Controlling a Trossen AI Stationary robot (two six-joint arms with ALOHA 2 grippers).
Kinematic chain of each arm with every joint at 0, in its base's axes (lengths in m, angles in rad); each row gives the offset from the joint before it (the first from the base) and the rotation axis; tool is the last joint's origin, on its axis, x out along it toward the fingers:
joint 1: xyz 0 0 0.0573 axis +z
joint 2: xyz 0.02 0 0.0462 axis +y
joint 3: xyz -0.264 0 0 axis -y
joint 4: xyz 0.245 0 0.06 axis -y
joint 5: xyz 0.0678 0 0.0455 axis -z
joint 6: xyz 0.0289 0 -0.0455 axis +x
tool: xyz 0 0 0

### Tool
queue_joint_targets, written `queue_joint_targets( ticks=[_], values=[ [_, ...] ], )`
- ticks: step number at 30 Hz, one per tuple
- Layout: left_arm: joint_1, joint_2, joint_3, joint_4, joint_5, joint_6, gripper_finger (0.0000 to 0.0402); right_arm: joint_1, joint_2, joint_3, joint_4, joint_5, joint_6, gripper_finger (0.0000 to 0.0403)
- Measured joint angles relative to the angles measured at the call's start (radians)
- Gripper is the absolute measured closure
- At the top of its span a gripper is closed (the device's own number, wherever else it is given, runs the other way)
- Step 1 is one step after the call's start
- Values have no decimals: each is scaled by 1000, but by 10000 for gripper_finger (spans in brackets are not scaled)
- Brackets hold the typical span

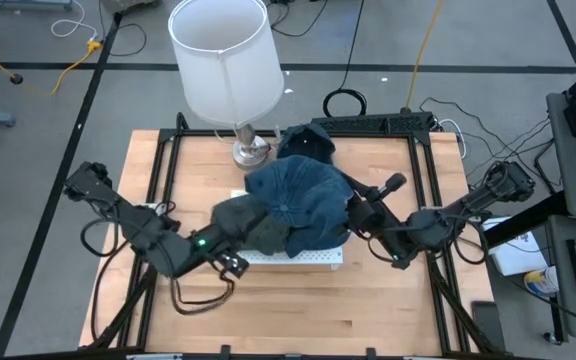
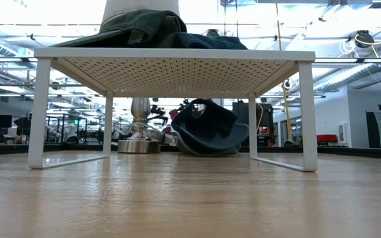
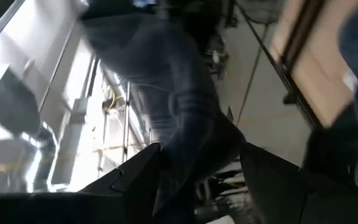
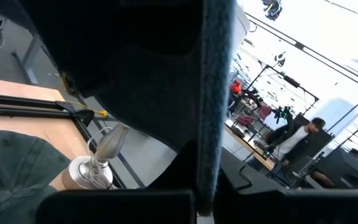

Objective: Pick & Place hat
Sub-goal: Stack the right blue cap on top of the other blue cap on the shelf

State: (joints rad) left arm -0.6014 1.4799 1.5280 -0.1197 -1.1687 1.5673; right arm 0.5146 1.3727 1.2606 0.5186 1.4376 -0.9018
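Observation:
A white perforated rack (image 1: 313, 257) stands mid-table. On its top lie a dark grey-green hat (image 1: 236, 216) at the left and a blue hat at the right, overlapping; both show on top of the rack in the low view (image 2: 137, 28), (image 2: 210, 41). A third, navy hat (image 1: 304, 146) rests on the table behind the rack, by the lamp. My left gripper (image 1: 236, 232) is part open around a denim cap. My right gripper (image 1: 353, 212) is shut on the denim cap. My left gripper has a part of the denim cap (image 3: 194, 146) between its two fingers (image 3: 138, 174), coming level from the table's left and near side. The grey-green hat lies on the rack top. Which part of the cap it is cannot be told. My right gripper pinches an edge of the denim cap (image 4: 215, 134) between its two fingers, on the cap's right side. The fingers come roughly level from the table's right. The cap is held up above the rack and the grey-green hat.
A lamp with a white shade (image 1: 223, 60) and a metal base (image 1: 250, 150) stands at the table's far edge. A black frame (image 1: 428, 170) borders the tabletop. A loose cable (image 1: 203, 298) lies near the left arm. Bare wood lies at the near edge.

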Motion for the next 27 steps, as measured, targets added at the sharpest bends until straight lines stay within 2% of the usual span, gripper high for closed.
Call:
queue_joint_targets(
  ticks=[4, 11, 16, 22, 25, 27],
  values=[
    [0, 0, 0, -27, 0, 2, 176, 12, 0, 0, 0, 0, 0, 399],
    [8, 3, 0, 133, 9, 25, 176, 19, 0, 0, 0, -1, 90, 399],
    [17, 16, 0, 193, 17, 48, 176, 18, 0, 0, -73, -3, 143, 399],
    [25, 23, 0, 201, 16, 47, 177, 18, 1, 0, -111, -82, 240, 399],
    [24, 21, 0, 209, 16, 56, 190, 18, 5, 0, -121, -78, 253, 399],
    [24, 21, 0, 236, 16, 56, 216, 18, 11, 0, -128, -79, 253, 398]
  ],
)
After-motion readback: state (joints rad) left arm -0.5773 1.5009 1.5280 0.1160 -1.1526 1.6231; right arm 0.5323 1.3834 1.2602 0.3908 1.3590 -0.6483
